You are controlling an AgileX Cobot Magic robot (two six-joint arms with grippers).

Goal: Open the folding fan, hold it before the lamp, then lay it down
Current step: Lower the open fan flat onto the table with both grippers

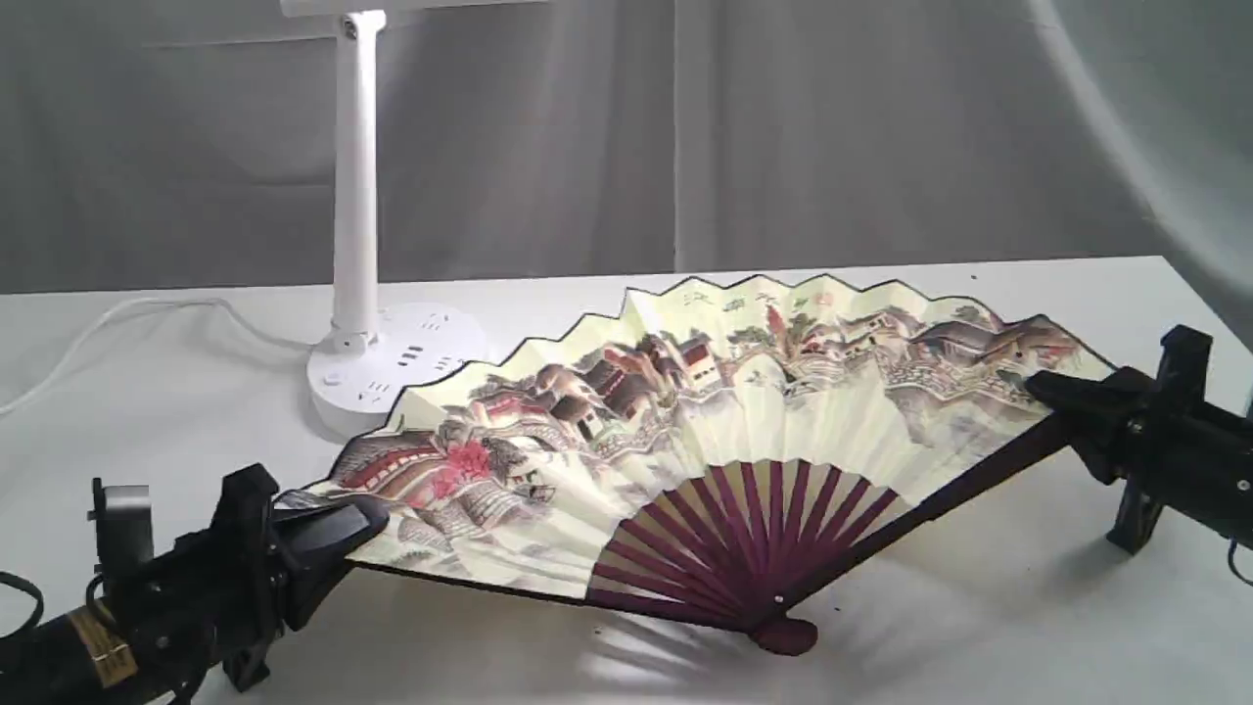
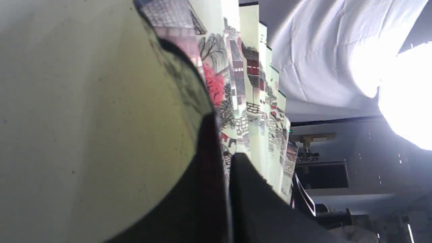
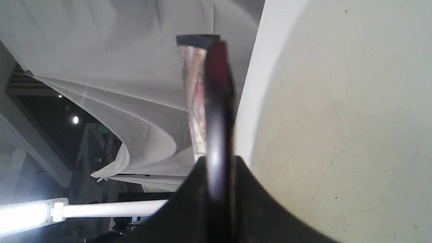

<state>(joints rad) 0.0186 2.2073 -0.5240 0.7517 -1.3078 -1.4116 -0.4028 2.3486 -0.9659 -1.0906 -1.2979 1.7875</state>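
Near the desk's front edge, the left jaws are pressed together on one dark maroon guard of the large cream pleated paper folding fan (image 1: 744, 392), painted with houses and trees and spread fully open. Its rounded rivet end touches, or nearly touches, the white desk (image 1: 979, 627); we cannot tell which. Toward the desk's right edge, the right jaws pinch the opposite guard. We judge the thin paper leaf the weak point: if either side pulls outward, the taut pleats could tear at a guard. If one side lets go before the other, the fan could swing on its rivet and slap down or fold up. Farther back, toward the far left corner, the tall slim white desk lamp (image 1: 354, 196) stands on its round socketed base, with the fan's upper edge near that base. A careless sweep there could strike the base or snag the white cord (image 1: 147, 313).
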